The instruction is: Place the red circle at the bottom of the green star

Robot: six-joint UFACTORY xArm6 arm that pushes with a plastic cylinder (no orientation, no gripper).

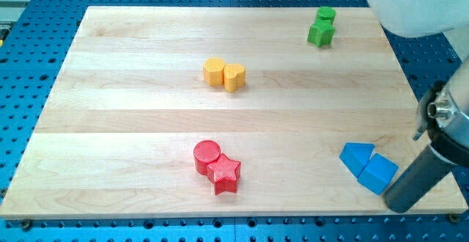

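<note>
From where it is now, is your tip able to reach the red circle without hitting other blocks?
Probably yes. My tip sits at the view's bottom right, beside the blue blocks. The board between it and the red circle looks free along the bottom, though the red star touches the circle's right side.

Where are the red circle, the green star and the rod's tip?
red circle (207,153): camera view, on its round top face.
green star (320,34): camera view, on its top face.
my tip (399,204): camera view, rod's lower end, beside the blue blocks.
</note>
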